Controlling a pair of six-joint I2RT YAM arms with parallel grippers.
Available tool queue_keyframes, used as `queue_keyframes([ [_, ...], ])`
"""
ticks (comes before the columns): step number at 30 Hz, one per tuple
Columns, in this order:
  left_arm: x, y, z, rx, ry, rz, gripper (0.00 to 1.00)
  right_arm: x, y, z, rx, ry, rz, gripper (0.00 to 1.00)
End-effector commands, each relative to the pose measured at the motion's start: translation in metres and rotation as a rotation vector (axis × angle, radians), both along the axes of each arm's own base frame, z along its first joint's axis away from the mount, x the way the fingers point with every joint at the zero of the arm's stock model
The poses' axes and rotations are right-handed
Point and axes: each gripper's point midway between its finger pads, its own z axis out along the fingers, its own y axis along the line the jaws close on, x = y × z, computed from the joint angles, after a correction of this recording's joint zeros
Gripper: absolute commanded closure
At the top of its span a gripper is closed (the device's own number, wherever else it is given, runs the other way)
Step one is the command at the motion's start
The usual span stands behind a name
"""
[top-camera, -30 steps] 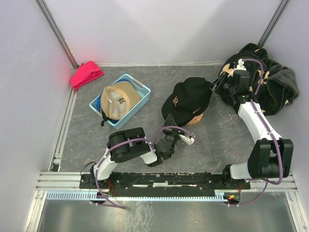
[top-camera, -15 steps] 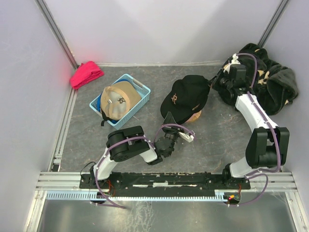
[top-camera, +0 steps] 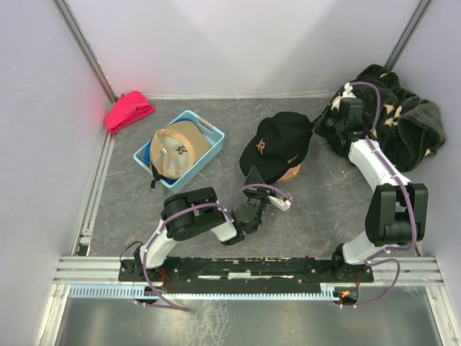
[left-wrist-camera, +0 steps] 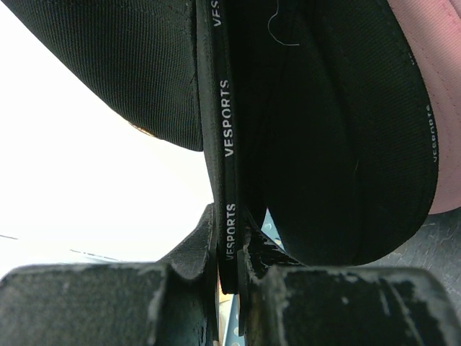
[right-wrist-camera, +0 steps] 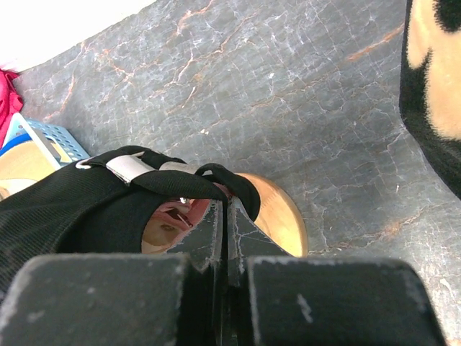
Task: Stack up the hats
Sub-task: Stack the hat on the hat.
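Pinching the black cap [top-camera: 277, 144] at both ends: my left claw [left-wrist-camera: 230, 252] is clamping its lettered edge [left-wrist-camera: 229, 122], right claw [right-wrist-camera: 225, 220] its strap [right-wrist-camera: 166, 180].

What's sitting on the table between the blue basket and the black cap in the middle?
Nothing. In the top view the grey tabletop between the blue basket and the black cap is bare.

left gripper [left-wrist-camera: 230, 252] pinched shut — right gripper [right-wrist-camera: 227, 210] shut too, arm outstretched
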Motion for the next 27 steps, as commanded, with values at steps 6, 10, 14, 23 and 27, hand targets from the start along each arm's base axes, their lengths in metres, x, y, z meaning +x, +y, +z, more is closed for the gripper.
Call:
queue_keyframes([
  [6,-0.007,0.025,-0.031,-0.075,0.022,0.069,0.97,0.006,-0.064,-0.056,-0.203,0.059,-0.232,0.98],
  [10,-0.008,0.027,-0.038,-0.074,0.033,0.075,0.97,0.002,-0.063,-0.065,-0.209,0.078,-0.231,0.98],
  [14,-0.008,0.03,-0.043,-0.082,0.046,0.082,0.97,-0.002,-0.062,-0.072,-0.212,0.092,-0.229,0.98],
  [23,-0.012,0.036,-0.076,-0.066,0.093,0.089,0.97,-0.007,-0.059,-0.081,-0.214,0.112,-0.222,0.98],
  [27,-0.015,0.036,-0.086,-0.07,0.109,0.085,0.97,-0.009,-0.058,-0.08,-0.213,0.113,-0.219,0.98],
])
